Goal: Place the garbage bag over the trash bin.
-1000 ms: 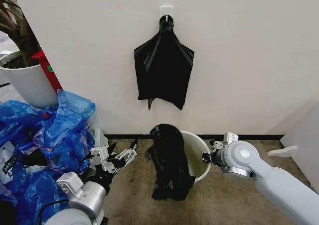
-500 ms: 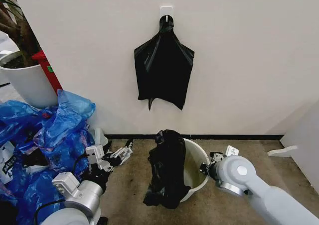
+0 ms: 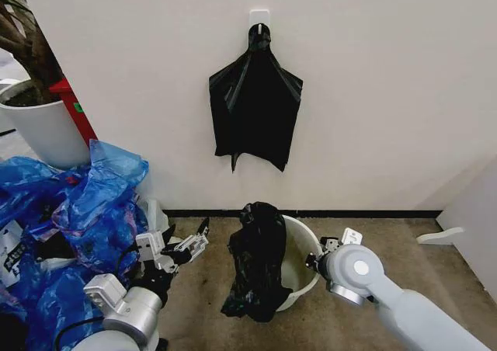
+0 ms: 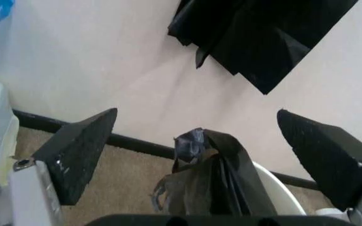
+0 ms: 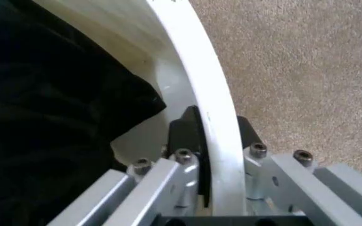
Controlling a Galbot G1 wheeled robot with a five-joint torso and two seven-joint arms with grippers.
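Task partly done, by my reading.

- Small round white plastic trash bin (image 3: 304,251) stood on the brown carpet floor (image 3: 202,289), close to the black baseboard of the white wall (image 3: 388,95).
- Thin glossy black wrinkled garbage bag (image 3: 256,262) hung bunched over the bin's left rim, most of the film trailing down the outside to the floor, a hump of it standing above the rim. It was not spread: the far and right parts of the rim showed bare white, and the inside wall was visible.
- Right gripper (image 5: 211,141) was at the bin's right rim; in the right wrist view its dark fingers (image 5: 184,134) sat one inside and one outside the rim wall, pinching it. Black film lay inside the bin just beside them.
- Left gripper (image 4: 197,155) hovered high, well apart from the bin on its left side, fingers spread wide and holding nothing, aimed at the bag's hump.
- Nearby, not in play: flat black bag (image 3: 255,106) hooked on the wall; heap of translucent blue plastic bags (image 3: 85,203) at the floor's left edge; big white plant pot (image 3: 39,130) behind them.

Left to do, as I judge it: open the bag's mouth, draw it round the whole rim, push the body inside, let go of the bin
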